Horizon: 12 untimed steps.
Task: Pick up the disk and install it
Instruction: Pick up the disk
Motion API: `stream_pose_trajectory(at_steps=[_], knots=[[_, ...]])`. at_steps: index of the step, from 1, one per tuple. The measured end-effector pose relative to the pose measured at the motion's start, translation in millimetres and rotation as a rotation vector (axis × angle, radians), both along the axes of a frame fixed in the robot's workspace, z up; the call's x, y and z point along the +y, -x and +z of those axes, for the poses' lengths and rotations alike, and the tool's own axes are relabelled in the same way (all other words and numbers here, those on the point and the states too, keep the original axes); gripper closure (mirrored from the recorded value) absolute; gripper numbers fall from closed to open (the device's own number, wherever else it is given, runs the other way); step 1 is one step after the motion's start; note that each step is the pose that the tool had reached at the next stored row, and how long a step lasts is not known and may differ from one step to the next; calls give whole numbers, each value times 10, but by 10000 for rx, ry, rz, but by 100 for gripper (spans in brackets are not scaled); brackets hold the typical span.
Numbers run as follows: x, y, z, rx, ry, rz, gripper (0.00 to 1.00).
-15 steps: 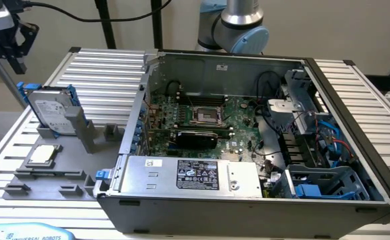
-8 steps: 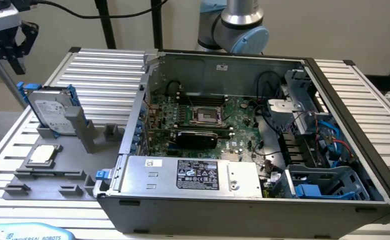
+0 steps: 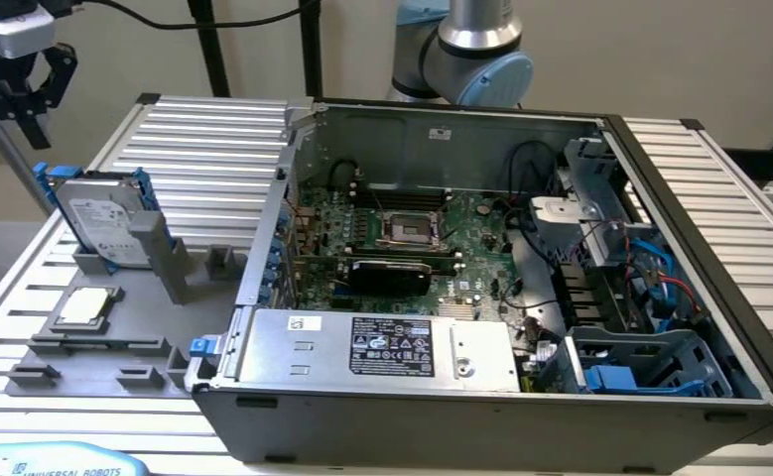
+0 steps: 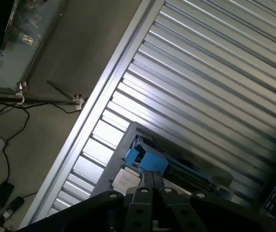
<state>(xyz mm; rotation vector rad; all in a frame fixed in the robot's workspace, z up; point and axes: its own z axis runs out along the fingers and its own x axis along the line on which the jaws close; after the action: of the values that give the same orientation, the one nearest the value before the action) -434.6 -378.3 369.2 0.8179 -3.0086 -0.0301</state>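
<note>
the pincer (image 3: 22, 114) is seen pressed together, pinching nothing, above the disk (image 3: 101, 223), which is stood upright in a grey holder (image 3: 159, 256) on the tabletop (image 3: 214, 149).

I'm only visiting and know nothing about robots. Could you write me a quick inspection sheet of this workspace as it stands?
Surface: ribbed metal table with a grey holder on it.
Job's things: disk in its blue frame stands upright in the holder, not yet picked up; open computer case beside it.
Clutter: small square chip lying flat on the holder.
Grippers: gripper shut, empty, above the disk and apart from it.
Cables: blue cables inside the case; black plugs with leads on the floor.
Surroundings: robot arm behind the case; plain wall.
</note>
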Motion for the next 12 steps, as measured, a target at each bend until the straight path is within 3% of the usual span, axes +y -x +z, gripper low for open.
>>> stream_pose_trajectory(at_steps=[12], knots=[[0, 0, -13, -1, 0, 2180, 89]])
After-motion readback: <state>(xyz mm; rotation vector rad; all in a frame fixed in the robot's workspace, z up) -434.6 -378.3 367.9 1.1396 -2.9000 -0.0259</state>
